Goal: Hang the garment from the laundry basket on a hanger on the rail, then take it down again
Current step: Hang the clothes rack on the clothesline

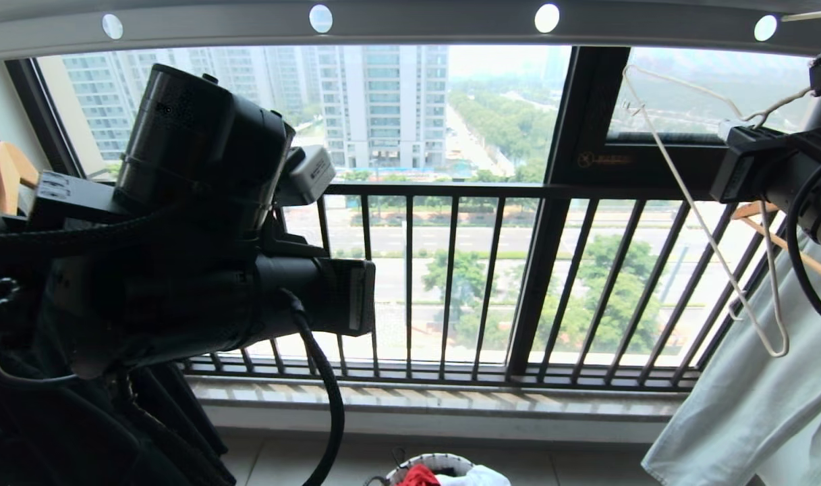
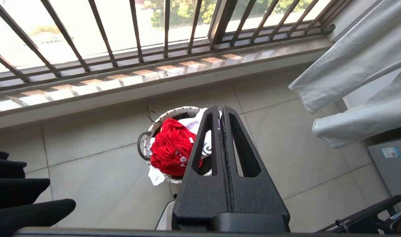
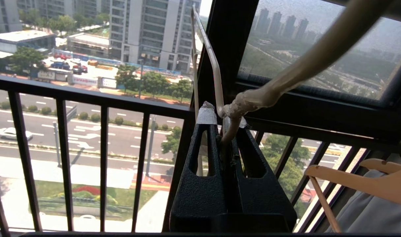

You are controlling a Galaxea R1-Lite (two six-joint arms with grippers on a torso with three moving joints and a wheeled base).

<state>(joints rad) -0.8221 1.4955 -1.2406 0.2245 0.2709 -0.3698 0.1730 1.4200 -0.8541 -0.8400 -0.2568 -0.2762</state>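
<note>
Garment (image 2: 170,148): we see the bright red T-shirt bunched in the laundry basket (image 2: 144,141) on the floor, below the window sill, lying on some white cloth (image 2: 156,176); nothing grips it.
Laundry basket in the head view: we catch only its rim at the bottom edge, with a scrap of red showing above it.
Hanger (image 3: 216,82): we hold the thin pale wire hanger in the right gripper (image 3: 225,126), whose jaws are clenched on the twisted neck below the hook; in the head view the hanger's frame dangles at the right, in front of the black window railing (image 1: 410,270).
Rail (image 1: 410,23): we see the grey holed bar overhead; whether the hook is on it or only near it, we cannot tell from these views.
Left gripper (image 2: 221,113): clenched on nothing, pointing down with the basket beyond its tips, well above the shirt.
Other hangings: a pale sheet-like cloth (image 1: 741,398) on a wooden hanger (image 3: 368,172) to the right, dark clothes at the left edge.
Done, as we judge it: the shirt is taken down again and back in the basket, and the empty hanger is in hand.
Left, as we judge it: hanging the empty hanger back on the rail and letting go, so nearly nothing of the task.
</note>
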